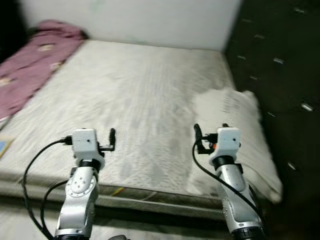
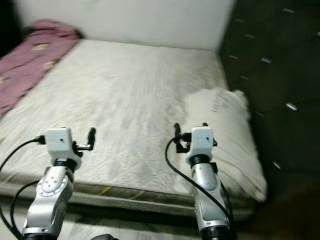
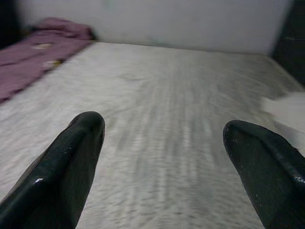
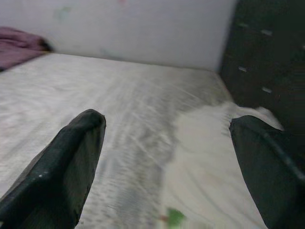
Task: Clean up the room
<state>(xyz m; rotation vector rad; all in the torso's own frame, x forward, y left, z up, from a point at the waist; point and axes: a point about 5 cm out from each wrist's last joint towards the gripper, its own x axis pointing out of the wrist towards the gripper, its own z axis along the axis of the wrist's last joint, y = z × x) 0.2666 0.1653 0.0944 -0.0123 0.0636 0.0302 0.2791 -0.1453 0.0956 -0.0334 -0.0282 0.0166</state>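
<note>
A wide bed with a pale grey mattress (image 1: 130,90) lies before me. A purple blanket (image 1: 30,70) is bunched along its far left side. A white pillow (image 1: 235,125) lies on the right side, reaching down to the near right corner. My left gripper (image 1: 107,140) is raised over the near edge of the mattress, and its fingers (image 3: 71,157) stand wide apart with nothing between them. Just left of the pillow, my right gripper (image 1: 202,140) hovers over the near edge, open and empty, with the pillow (image 4: 209,157) ahead of it.
A white wall (image 1: 150,20) runs behind the bed. A dark padded panel (image 1: 280,60) with small shiny buttons stands close along the right side. A bluish object (image 1: 4,146) shows at the left edge, beside the bed. The views are slightly blurred.
</note>
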